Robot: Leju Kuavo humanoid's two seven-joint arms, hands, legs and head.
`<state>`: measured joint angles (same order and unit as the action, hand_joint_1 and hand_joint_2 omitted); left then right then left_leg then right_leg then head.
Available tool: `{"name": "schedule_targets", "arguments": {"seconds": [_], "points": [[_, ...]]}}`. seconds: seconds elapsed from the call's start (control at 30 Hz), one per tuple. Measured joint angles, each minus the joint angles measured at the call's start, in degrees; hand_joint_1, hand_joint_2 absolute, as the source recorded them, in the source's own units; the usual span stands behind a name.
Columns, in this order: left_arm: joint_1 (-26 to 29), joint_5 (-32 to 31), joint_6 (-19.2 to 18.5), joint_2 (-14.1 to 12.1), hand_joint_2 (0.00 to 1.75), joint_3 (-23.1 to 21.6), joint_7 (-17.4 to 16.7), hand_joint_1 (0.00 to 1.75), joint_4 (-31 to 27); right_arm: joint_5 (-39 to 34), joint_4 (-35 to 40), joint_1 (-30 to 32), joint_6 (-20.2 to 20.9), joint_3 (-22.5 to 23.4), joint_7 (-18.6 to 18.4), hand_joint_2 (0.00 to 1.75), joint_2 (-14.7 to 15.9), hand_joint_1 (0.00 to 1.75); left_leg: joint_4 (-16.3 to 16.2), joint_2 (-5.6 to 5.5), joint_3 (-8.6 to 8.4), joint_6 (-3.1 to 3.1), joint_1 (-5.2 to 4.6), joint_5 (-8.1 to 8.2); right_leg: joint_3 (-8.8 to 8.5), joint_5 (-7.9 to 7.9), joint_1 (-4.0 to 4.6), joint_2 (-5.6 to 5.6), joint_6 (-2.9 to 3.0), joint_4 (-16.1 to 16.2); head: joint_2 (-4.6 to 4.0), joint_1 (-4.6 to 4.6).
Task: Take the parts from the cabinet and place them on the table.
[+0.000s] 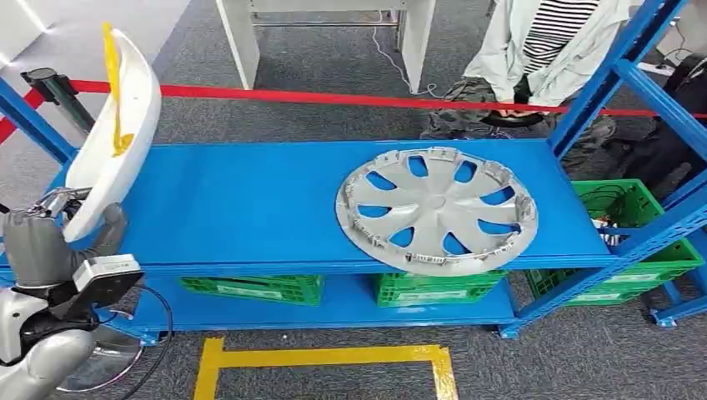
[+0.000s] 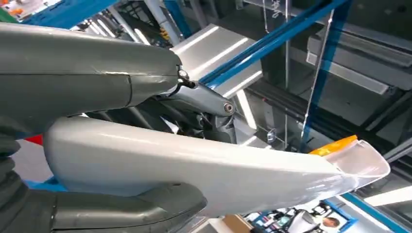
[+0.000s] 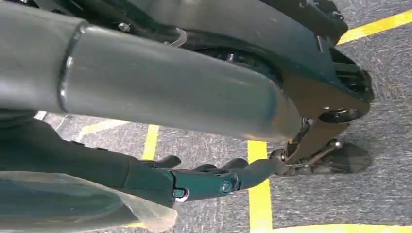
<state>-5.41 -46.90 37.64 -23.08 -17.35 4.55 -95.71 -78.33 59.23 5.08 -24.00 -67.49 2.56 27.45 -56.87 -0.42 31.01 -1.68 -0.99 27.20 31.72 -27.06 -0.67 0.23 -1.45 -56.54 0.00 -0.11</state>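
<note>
Left hand (image 1: 50, 237) grips the white curved part (image 1: 117, 133), raised above the blue shelf's (image 1: 250, 208) left end. Right hand (image 3: 204, 182) hangs with fingers loosely extended, holding nothing. Silver wheel cover (image 1: 435, 208) overhangs the shelf's front edge; a careless swing could knock it off.

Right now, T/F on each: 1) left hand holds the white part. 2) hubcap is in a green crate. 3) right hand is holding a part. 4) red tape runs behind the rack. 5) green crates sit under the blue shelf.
1) True: the left hand grips the white part, raised on end.
2) False: the hubcap lies flat on the blue shelf, overhanging its front edge.
3) False: the right hand hangs above the floor, holding nothing.
4) True: red tape.
5) True: green crates.
</note>
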Motion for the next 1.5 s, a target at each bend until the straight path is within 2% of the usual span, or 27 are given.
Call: {"name": "schedule_targets", "arguments": {"seconds": [0.57,0.87,0.97,1.03,1.07,1.1,1.17,1.2,1.23,1.27,1.3,1.33,1.37,1.4,1.43,1.5], "points": [[-0.31,-1.31,-2.8,-2.47,1.75,0.11,-1.9,1.75,-0.07,-3.65,-1.62,0.04,0.85,-0.7,1.31,0.0,-0.92,0.0,-0.01,0.0,0.0,0.0,0.0,0.0,0.02,0.0,0.0,0.01,0.0,0.0,0.0,-0.02],[-0.52,-1.95,-3.89,-4.42,1.75,0.11,-3.54,1.75,-0.07,-5.11,-2.67,-0.44,1.73,-1.68,1.68,0.0,-1.9,0.0,-0.4,0.0,0.24,-0.09,-0.25,0.05,0.09,0.18,-0.24,0.01,-0.28,0.03,0.0,-0.02],[-0.51,-2.01,-4.26,-5.16,1.75,0.15,-3.67,1.75,-0.07,-5.49,-2.88,-0.68,1.9,-1.82,1.73,0.0,-2.16,0.0,-0.65,-0.01,0.52,-0.43,-0.32,0.02,0.19,0.36,-0.3,0.0,-0.58,0.06,0.0,-0.04],[-0.51,-2.03,-4.26,-5.68,1.75,0.22,-3.72,1.75,-0.07,-5.55,-3.04,-0.67,1.9,-2.05,1.73,0.0,-2.27,0.0,-0.36,0.06,0.59,-1.09,-0.17,-0.65,0.21,0.87,-0.24,0.13,-1.08,0.12,0.0,-0.05],[-0.54,-2.12,-4.26,-5.79,1.75,0.26,-3.78,1.75,-0.07,-5.57,-3.13,-0.73,1.88,-2.14,1.73,0.0,-2.29,0.0,0.12,0.46,0.61,-1.55,0.19,-1.15,0.81,-0.51,-0.31,0.14,-1.14,-0.6,0.0,-0.02],[-0.54,-2.14,-4.28,-5.9,1.75,0.28,-3.8,1.75,-0.07,-5.6,-3.17,-0.78,1.88,-2.21,1.71,0.0,-2.29,0.0,0.16,0.51,0.87,-1.83,0.19,-1.33,1.85,-3.02,-0.27,0.02,-1.1,-2.94,0.0,0.07],[-0.33,-2.25,-4.28,-6.01,1.75,0.33,-3.85,1.75,-0.07,-5.6,-3.32,-0.81,1.77,-2.51,1.71,0.0,-2.29,0.0,0.09,0.54,1.62,-1.98,0.13,-1.69,5.29,-8.21,-0.31,0.01,-1.2,-12.23,0.0,0.02],[-0.22,-2.27,-4.28,-6.06,1.75,0.33,-3.85,1.75,-0.07,-5.6,-3.37,-0.8,1.73,-2.56,1.71,0.0,-2.32,0.0,0.07,0.58,2.02,-1.96,0.04,-1.97,6.82,-10.03,-0.29,-0.01,-1.24,-16.39,0.0,0.07],[-0.09,-2.27,-4.28,-6.06,1.75,0.33,-3.87,1.75,-0.07,-5.6,-3.43,-0.79,1.66,-2.64,1.68,0.0,-2.36,0.0,0.06,0.59,2.39,-1.91,-0.05,-2.24,7.33,-10.44,-0.26,0.0,-1.22,-18.47,0.0,0.02],[0.08,-2.27,-4.28,-6.08,1.75,0.35,-3.98,1.75,-0.07,-5.6,-3.5,-0.81,1.51,-2.76,1.68,0.0,-2.36,0.0,0.06,0.59,2.7,-1.82,-0.12,-2.5,6.29,-9.3,-0.25,-0.02,-1.07,-17.38,0.0,0.07],[0.18,-2.23,-4.28,-6.08,1.75,0.41,-4.04,1.75,-0.07,-5.6,-3.58,-0.85,1.31,-2.88,1.66,0.0,-2.36,0.0,0.06,0.59,2.95,-1.69,-0.17,-2.74,3.83,-7.19,-0.2,-0.02,-0.83,-13.57,0.0,0.04],[0.21,-2.19,-4.28,-6.1,1.75,0.5,-4.13,1.75,-0.07,-5.6,-3.63,-0.93,1.16,-2.93,1.66,0.0,-2.36,0.0,0.05,0.57,3.12,-1.56,-0.24,-2.96,0.35,-4.75,-0.11,-0.04,-0.48,-7.76,0.0,0.04],[0.21,-2.1,-4.28,-6.17,1.75,0.59,-4.22,1.75,-0.07,-5.62,-3.67,-1.08,1.05,-2.97,1.66,0.0,-2.36,0.0,0.03,0.57,3.23,-1.33,-0.25,-3.14,-3.16,-3.11,0.04,-0.05,0.0,-2.1,0.0,0.07],[0.29,-1.99,-4.31,-6.27,1.75,0.7,-4.33,1.75,-0.07,-5.62,-3.74,-1.39,0.94,-3.02,1.62,0.0,-2.36,0.0,0.01,0.58,3.39,-1.02,-0.32,-3.45,-4.91,-4.48,0.23,-0.15,0.34,1.17,0.0,0.0],[0.23,-1.95,-4.35,-6.49,1.75,0.79,-4.53,1.75,-0.07,-5.62,-3.76,-1.47,0.92,-3.06,1.62,0.0,-2.38,0.0,0.02,0.61,3.57,-0.63,-0.28,-3.85,-5.04,-3.36,0.42,-0.12,0.18,0.94,0.0,-0.09],[0.34,-1.95,-4.7,-6.56,1.75,0.87,-4.57,1.75,-0.07,-5.64,-3.85,-1.7,0.9,-3.1,1.42,0.0,-2.38,0.0,0.04,0.62,3.74,0.07,0.04,-4.53,-4.35,-3.11,0.74,-0.07,0.56,0.99,0.0,-0.02]]}}
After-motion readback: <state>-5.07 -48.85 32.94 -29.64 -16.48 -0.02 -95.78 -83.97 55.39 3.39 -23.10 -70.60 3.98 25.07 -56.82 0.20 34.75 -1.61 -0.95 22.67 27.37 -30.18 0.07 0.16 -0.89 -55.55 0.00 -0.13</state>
